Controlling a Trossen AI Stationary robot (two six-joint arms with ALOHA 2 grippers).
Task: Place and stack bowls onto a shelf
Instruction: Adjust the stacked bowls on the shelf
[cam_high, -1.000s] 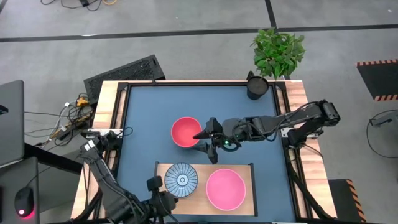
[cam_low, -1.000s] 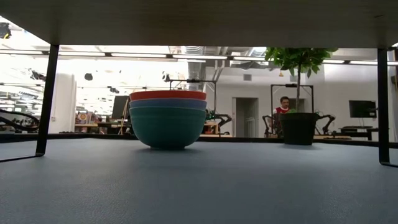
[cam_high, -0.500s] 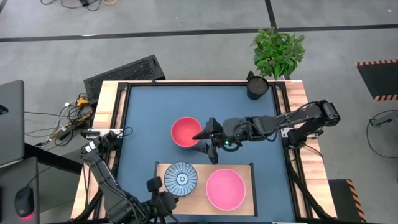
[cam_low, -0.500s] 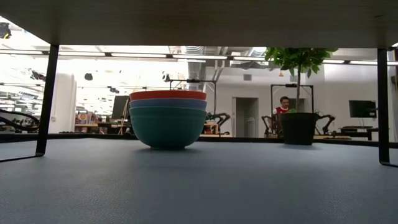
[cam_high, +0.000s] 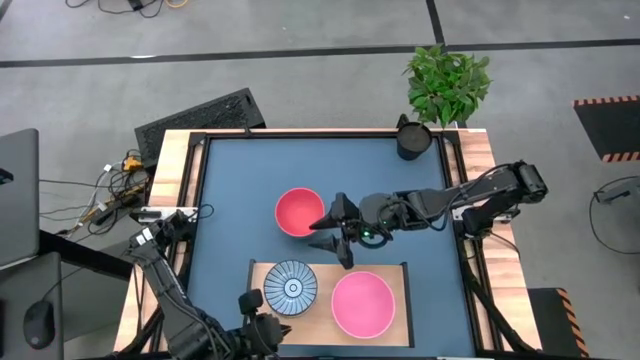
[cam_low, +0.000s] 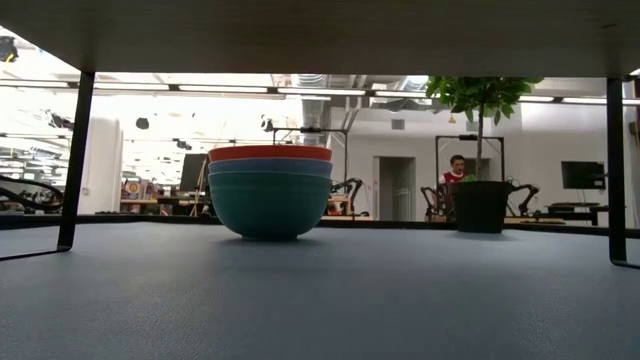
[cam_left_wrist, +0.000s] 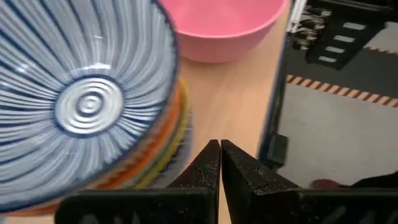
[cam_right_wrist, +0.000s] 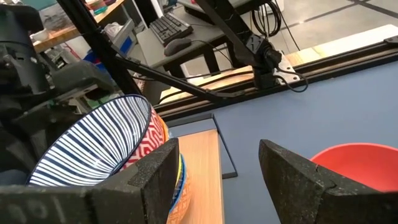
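Our right gripper (cam_high: 328, 232), fingers partly open, hovers just beside the red bowl (cam_high: 298, 211) stacked mid-table; our left gripper (cam_left_wrist: 220, 163), fingers pressed together, sits beside the striped bowl (cam_high: 291, 287), upright on the shelf (cam_high: 325, 268).

- looks like a big open robotics lab
- more robot arms (cam_low: 352, 188) on benches out back
- monitor (cam_low: 582, 175), ceiling strip lights (cam_low: 330, 91), hazard tape (cam_high: 606, 100) on the concrete floor

Left arm (cam_high: 190, 320) cut off by frame edge beside shelf (cam_high: 400, 300). Striped bowl (cam_left_wrist: 81, 99) covers stack beneath; only colourful rims (cam_left_wrist: 171, 146) show.
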